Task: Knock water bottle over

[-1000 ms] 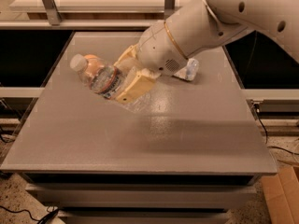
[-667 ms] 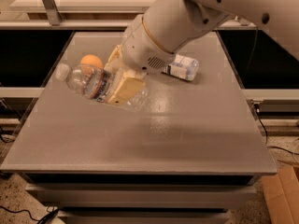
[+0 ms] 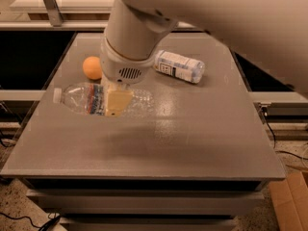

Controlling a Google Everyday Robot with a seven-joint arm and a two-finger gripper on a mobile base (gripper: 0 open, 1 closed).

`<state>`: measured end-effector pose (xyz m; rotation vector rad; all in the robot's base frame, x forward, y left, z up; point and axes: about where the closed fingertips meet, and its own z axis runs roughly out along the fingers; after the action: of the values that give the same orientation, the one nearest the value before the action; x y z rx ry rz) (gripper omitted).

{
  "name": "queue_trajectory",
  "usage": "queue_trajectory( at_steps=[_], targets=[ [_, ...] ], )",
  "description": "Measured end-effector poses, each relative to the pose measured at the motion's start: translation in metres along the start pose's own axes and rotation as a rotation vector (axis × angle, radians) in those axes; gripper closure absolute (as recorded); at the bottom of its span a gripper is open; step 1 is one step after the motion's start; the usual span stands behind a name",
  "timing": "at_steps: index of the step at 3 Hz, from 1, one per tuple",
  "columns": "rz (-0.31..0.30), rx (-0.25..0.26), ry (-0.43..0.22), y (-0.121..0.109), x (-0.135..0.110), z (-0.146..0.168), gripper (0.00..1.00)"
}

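The water bottle (image 3: 82,99), clear ribbed plastic with a white cap and a narrow red, white and dark blue band, is held on its side above the grey table (image 3: 192,138), cap pointing left. My gripper (image 3: 117,101) hangs from the big white arm right over the bottle's middle, its cream-coloured fingers (image 3: 118,102) gripping the bottle body. The arm hides the part of the bottle behind it.
An orange ball (image 3: 92,67) sits just behind the bottle at the left. A second bottle with a large white label and blue print (image 3: 179,66) lies on its side at the back centre. A cardboard box (image 3: 288,196) stands on the floor at the right.
The bottle has gone from tilted in the air to held level above the table, further left. My arm has swung left and down over it.
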<state>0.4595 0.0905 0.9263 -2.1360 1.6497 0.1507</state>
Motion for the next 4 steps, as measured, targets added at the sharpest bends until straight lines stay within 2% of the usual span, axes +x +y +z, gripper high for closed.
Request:
queue_trajectory(
  at_steps=[1, 2, 3, 4],
  targets=[
    [0.018, -0.021, 0.137, -0.003, 0.008, 0.018, 1.0],
    [0.024, -0.059, 0.236, -0.004, 0.014, 0.033, 1.0],
    [0.025, -0.113, 0.296, -0.002, 0.017, 0.049, 1.0],
    [0.029, -0.159, 0.319, 0.002, 0.018, 0.063, 1.0]
  ],
)
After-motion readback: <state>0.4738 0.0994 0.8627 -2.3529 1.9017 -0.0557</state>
